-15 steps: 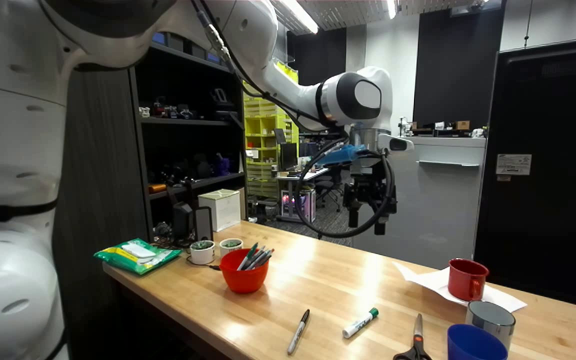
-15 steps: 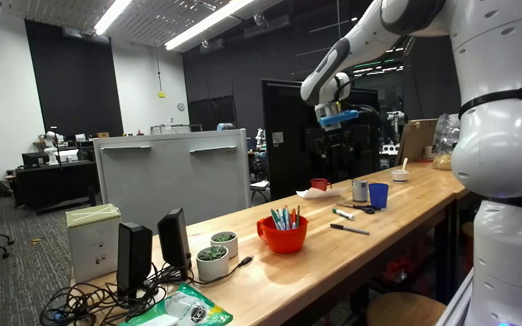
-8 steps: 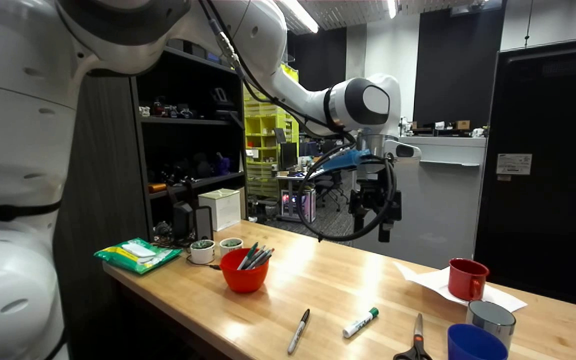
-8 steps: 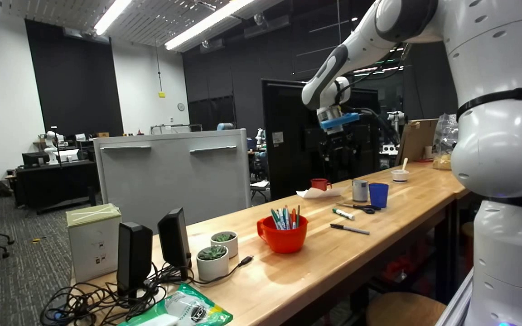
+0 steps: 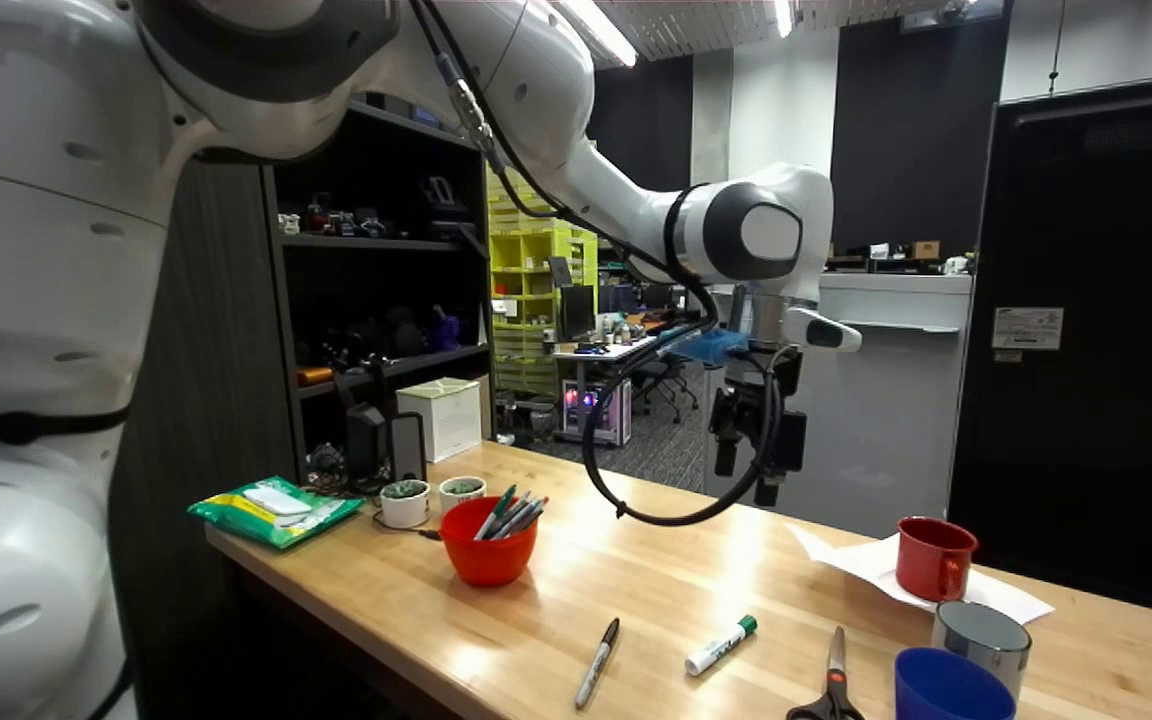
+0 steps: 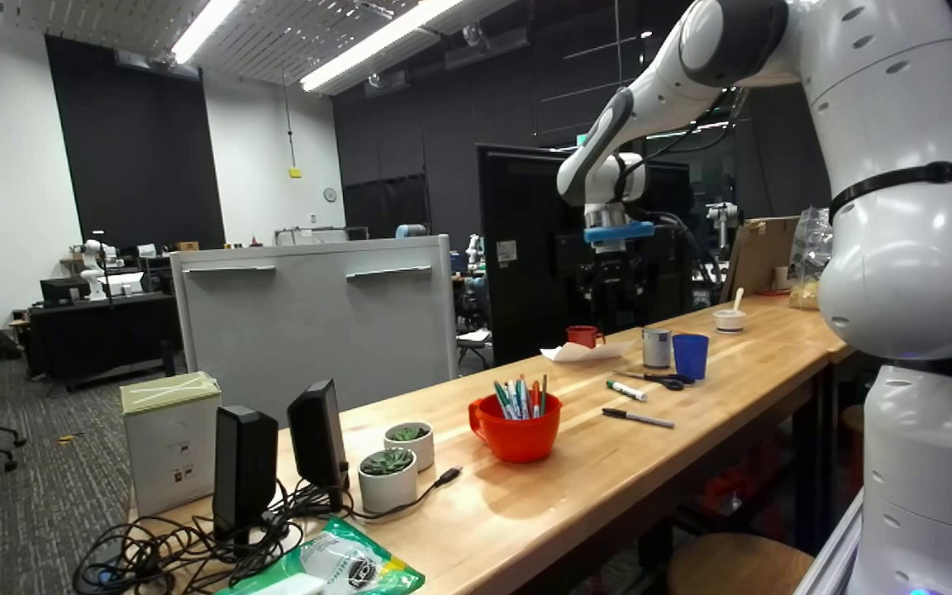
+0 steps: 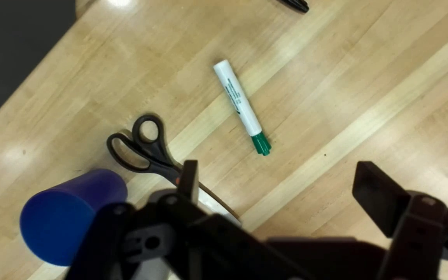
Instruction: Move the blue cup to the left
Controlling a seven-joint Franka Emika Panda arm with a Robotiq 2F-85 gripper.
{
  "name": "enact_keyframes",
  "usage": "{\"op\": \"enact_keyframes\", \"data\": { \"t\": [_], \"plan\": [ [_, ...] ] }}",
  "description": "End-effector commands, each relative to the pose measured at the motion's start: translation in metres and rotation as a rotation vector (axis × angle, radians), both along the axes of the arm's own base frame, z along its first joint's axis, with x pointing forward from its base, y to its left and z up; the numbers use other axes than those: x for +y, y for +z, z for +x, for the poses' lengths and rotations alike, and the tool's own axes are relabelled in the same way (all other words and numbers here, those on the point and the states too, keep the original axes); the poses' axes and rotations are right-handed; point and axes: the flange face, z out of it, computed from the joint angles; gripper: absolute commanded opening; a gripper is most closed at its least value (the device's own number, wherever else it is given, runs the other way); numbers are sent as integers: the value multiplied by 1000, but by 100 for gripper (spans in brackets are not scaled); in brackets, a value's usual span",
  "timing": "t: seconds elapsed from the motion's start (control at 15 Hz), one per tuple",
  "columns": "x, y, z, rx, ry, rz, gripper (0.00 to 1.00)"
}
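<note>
The blue cup [image 5: 951, 688] stands upright on the wooden table, cut off by the bottom edge in an exterior view. It also stands beside the grey can in an exterior view [image 6: 691, 357]. In the wrist view the blue cup [image 7: 58, 225] is at the lower left, partly covered by the gripper's left side. My gripper [image 5: 747, 476] hangs in the air well above the table, apart from the cup. In the wrist view the gripper [image 7: 277, 171] is open, its fingers wide apart with the table and the scissors' blades below the gap.
A grey can [image 5: 984, 640] stands right beside the cup. Scissors [image 7: 156, 155] and a green-capped marker [image 7: 239, 101] lie near it. A red cup [image 5: 936, 560] stands on paper [image 5: 871, 565]. A red bowl-like mug [image 6: 517, 438] holds pens. A black pen [image 5: 598, 665] lies nearby.
In the exterior views the arm has moved lower, and the gripper has shifted down, toward the side of the table with the cups. The wrist has turned a little. The objects on the table have not moved.
</note>
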Motion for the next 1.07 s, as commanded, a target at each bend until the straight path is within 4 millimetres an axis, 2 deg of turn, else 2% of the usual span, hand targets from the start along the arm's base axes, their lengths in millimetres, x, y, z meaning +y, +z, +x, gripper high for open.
{"op": "enact_keyframes", "data": {
  "t": [0.0,0.27,0.67,0.87,1.0],
  "plan": [
    [-28,-18,0,-98,-72,28,100],
    [-59,-37,-5,-174,-130,-15,100],
    [-95,-51,-16,-275,46,-136,100],
    [-105,-57,-13,-343,57,-124,100],
    [-105,-57,-13,-317,50,-130,100]
  ]
}}
